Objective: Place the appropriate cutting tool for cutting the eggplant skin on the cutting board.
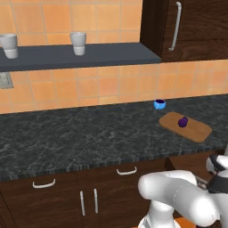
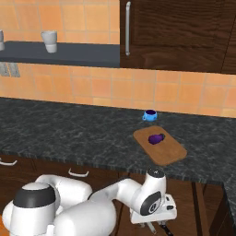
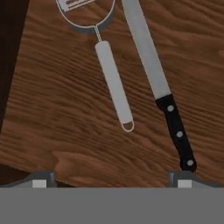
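- The end effector (image 3: 111,179) hangs with its jaws spread wide and nothing between them, over a dark wooden surface (image 3: 52,109) that carries two tools.
- A peeler (image 3: 111,78) with a grey handle and a round head lies just beside a knife (image 3: 162,92) with a long grey blade and a black riveted handle; they lie apart, and the knife's handle end sits near one fingertip.
- On the dark speckled tabletop (image 1: 80,138), the cutting board (image 1: 196,132) lies near the front edge on the right side.
- The eggplant (image 1: 182,122) rests on the cutting board.
- A small blue cup (image 1: 159,104) stands just behind the board, near the tiled wall.
- Two pale cups (image 1: 78,43) stand on the grey shelf (image 1: 111,55) above.
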Controlling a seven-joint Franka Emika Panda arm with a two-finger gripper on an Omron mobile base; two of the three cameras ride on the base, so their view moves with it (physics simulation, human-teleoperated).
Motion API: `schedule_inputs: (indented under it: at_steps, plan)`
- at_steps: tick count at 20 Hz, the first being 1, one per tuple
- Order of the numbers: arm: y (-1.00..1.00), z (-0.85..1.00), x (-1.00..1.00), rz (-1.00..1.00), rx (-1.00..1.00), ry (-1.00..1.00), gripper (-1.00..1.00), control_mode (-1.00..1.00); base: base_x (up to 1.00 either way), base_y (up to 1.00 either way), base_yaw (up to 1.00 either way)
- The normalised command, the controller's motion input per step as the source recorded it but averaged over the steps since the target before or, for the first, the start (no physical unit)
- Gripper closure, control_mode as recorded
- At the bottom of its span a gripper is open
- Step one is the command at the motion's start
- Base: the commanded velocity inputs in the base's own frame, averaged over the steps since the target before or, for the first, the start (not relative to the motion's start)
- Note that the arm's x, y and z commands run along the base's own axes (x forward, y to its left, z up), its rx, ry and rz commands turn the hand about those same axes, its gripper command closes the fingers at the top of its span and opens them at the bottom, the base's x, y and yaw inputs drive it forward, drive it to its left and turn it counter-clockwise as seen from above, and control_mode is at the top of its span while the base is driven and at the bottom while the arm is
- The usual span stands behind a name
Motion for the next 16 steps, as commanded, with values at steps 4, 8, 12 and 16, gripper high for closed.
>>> schedule_inputs:
  at_steps: [4,8,12,16]
  plan:
    - [0.15,-0.19,0.22,0.12,0.01,0.00,-1.00,-1.00,0.00,0.00,0.00]
    - [0.00,-0.16,0.44,0.15,0.03,0.01,-1.00,-1.00,0.00,0.00,0.00]
    - [0.07,-0.38,0.25,0.14,0.03,0.01,-1.00,-1.00,0.00,0.00,0.00]
    - [0.11,-0.45,0.23,0.13,0.03,0.02,-1.00,-1.00,0.00,0.00,0.00]
